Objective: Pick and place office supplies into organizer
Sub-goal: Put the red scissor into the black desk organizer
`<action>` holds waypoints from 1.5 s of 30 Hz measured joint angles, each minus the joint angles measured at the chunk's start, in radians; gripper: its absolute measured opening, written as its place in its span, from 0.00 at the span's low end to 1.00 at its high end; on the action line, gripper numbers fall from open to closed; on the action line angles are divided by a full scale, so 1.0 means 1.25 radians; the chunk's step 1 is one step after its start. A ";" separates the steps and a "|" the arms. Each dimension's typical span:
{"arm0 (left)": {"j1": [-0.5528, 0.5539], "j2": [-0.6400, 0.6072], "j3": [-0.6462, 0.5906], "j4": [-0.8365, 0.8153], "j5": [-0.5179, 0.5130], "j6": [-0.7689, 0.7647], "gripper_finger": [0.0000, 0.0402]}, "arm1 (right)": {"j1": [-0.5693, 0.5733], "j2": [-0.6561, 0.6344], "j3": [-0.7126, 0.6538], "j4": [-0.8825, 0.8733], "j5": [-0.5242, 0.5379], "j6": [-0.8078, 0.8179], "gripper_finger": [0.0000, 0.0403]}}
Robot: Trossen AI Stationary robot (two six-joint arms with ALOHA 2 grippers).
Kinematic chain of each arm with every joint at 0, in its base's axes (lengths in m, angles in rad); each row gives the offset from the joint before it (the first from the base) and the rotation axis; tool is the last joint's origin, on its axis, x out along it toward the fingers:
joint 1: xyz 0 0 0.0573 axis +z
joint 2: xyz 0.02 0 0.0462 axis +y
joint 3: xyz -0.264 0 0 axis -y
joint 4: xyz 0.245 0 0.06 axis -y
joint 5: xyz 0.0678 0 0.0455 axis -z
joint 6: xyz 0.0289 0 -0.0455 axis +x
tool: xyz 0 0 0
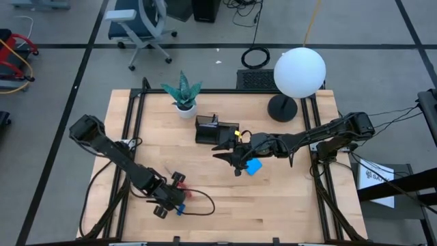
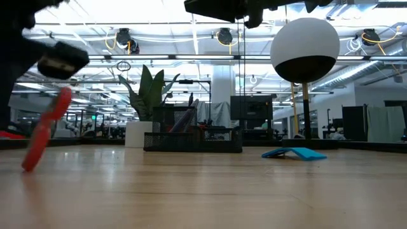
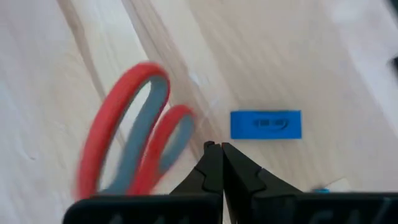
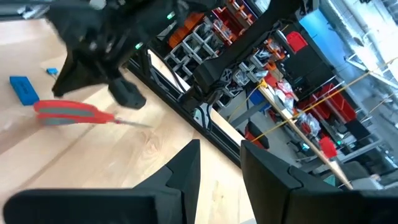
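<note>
High view: left gripper (image 1: 171, 198) sits at the front-left of the table, by the red-handled scissors (image 1: 181, 184); organizer (image 1: 215, 130) is well apart, near the back.

Low view: scissors are tilted — not held by the gripper, I judge.

L wrist: fingers pinched fully together.

R wrist: right gripper (image 4: 217, 165) partly open, empty.

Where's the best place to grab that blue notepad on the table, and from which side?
Probably from above, pinching across one thin edge. The blue notepad lies nearly flat on the table, but the low view shows one part lifted slightly, leaving a gap for a finger underneath.
</note>
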 joint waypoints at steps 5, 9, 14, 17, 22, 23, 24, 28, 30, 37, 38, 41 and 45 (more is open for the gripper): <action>0.000 -0.051 0.000 0.002 -0.003 0.007 0.00 | 0.019 0.000 0.000 0.001 0.000 -0.051 0.26; 0.000 -0.080 0.001 0.003 -0.002 0.010 0.00 | 0.032 0.000 0.000 0.006 0.000 -0.078 0.26; 0.000 -0.095 0.002 0.003 -0.002 0.010 0.01 | 0.036 0.000 0.000 0.009 -0.001 -0.081 0.26; -0.001 -0.095 0.002 0.002 -0.002 0.016 0.02 | 0.036 0.000 0.000 0.009 -0.002 -0.081 0.26; -0.001 -0.095 0.002 0.003 0.012 0.019 0.02 | 0.036 0.000 0.000 0.009 -0.004 -0.061 0.26; -0.001 -0.095 0.002 0.003 0.013 0.018 0.03 | 0.036 0.000 0.000 0.009 -0.005 -0.051 0.26; -0.001 -0.095 0.002 0.003 0.014 0.016 0.04 | 0.036 0.000 0.000 0.011 -0.006 -0.040 0.26; -0.001 -0.095 0.002 0.004 0.021 0.002 0.10 | 0.036 0.000 0.000 0.014 -0.006 -0.025 0.26; 0.000 -0.095 0.002 0.006 0.027 -0.005 0.12 | 0.036 0.000 0.000 0.015 -0.006 -0.025 0.26; -0.001 -0.095 0.002 0.064 0.061 0.022 0.21 | 0.036 0.000 0.000 0.020 -0.007 -0.024 0.26; -0.001 -0.095 0.003 0.069 0.060 0.026 0.23 | 0.036 0.000 0.000 0.020 -0.007 -0.024 0.26; 0.000 -0.093 0.003 0.067 0.053 0.030 0.29 | 0.036 0.000 0.000 0.020 -0.007 -0.024 0.26; 0.011 -0.074 0.003 0.055 0.013 0.033 0.34 | 0.036 0.000 0.000 0.020 -0.007 -0.024 0.26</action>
